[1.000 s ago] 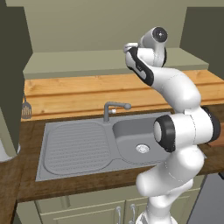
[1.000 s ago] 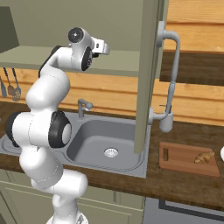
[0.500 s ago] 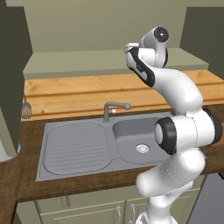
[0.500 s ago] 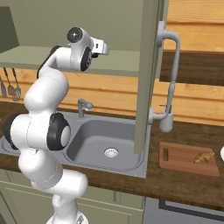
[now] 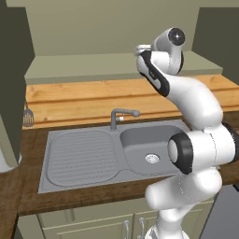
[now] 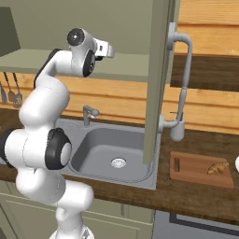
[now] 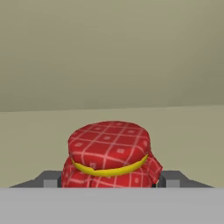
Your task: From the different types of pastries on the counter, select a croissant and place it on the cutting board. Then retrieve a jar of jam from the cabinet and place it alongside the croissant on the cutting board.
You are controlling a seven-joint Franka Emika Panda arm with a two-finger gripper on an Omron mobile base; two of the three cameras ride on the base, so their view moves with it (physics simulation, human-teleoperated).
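The arm is raised high, with the hand reaching into the open cabinet point(image 6: 60, 58) above the sink point(image 5: 116, 151). In the hand view, the jar of jam point(image 7: 109, 155) sits directly in front of the camera, between the two fingers point(image 7: 173, 178) of the gripper point(image 7: 109, 181). The jar's top is covered with red checked cloth tied by a yellow band. One dark fingertip shows just beside the jar on each side. Whether the pads press on the jar or stand slightly off it cannot be told (the lower part of the jar and the fingertips are cut off at the bottom of that view). The jar stands upright on the pale grey-green shelf point(image 7: 192, 131), with the cabinet's back wall behind it.

In the right base view, the cutting board point(image 6: 196, 173) lies on the counter point(image 6: 196, 198) to the right of the sink, with its slot handle at the left end. The croissant point(image 6: 217, 168) rests on the right part of the board. An open cabinet door point(image 6: 158, 79) hangs edge-on between the arm and the board. A tall curved handle point(image 6: 179, 84) stands out from the door. A tap point(image 5: 122, 116) stands at the far edge of the sink.
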